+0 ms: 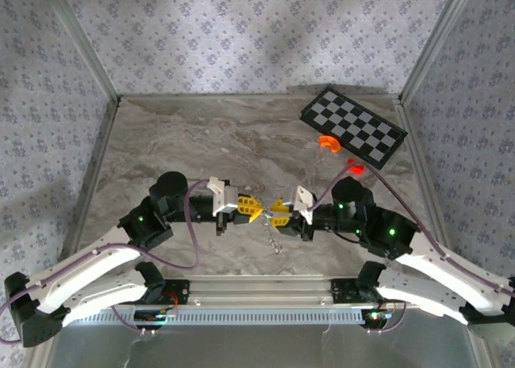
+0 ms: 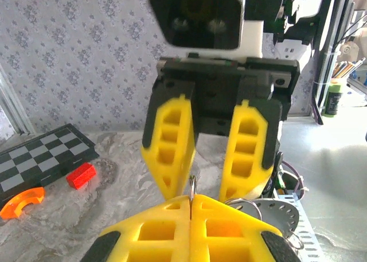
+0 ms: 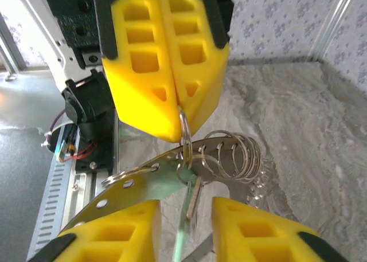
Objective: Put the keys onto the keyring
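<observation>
The left claw [image 3: 175, 130] is closed on the keyring [image 3: 184, 121], holding it edge-up above the tabletop [image 3: 298, 101]. One key [image 3: 194, 194] hangs just below it, long axis downward, between the parted fingers of the right claw [image 3: 184, 213], which grips nothing

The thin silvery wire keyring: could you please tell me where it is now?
The wire keyring is pinched between the shut yellow fingers of the left end effector, seen in the right wrist view above the open right end effector.
</observation>
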### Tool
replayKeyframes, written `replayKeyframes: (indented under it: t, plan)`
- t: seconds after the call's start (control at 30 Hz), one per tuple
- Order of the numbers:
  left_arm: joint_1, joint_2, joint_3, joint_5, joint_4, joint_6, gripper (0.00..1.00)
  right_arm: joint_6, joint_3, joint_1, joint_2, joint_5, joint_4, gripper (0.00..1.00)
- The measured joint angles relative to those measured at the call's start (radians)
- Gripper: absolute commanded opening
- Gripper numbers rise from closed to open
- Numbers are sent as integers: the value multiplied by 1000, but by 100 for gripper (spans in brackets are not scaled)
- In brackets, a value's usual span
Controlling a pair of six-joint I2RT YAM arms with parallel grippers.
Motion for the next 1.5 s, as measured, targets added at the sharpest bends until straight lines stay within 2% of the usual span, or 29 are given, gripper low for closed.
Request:
replayKeyframes:
  t: [0.13,0.4,0.73,1.03,1.23,1.3,1.33,1.5]
  plan:
    - [0,-5,-7,0,3,0,0,4,-13,2,-32,21,18,37]
    - [0,-11,-31,5,36,-10,0,15,-38,12,-45,32,70,33]
    - [0,-11,-58,19,93,-30,0,34,-39,21,-15,30,150,31]
    - [0,-11,-63,17,111,-34,0,39,-39,26,4,21,159,11]
    - [1,-11,-63,10,113,-33,0,40,-39,29,4,19,158,1]
    - [1,-11,-63,2,112,-32,0,37,-39,29,4,19,158,0]
    - [1,-11,-63,-5,109,-29,1,37,-39,29,5,19,157,0]
    - [0,-11,-58,-45,39,2,19,27,-29,27,29,34,113,0]
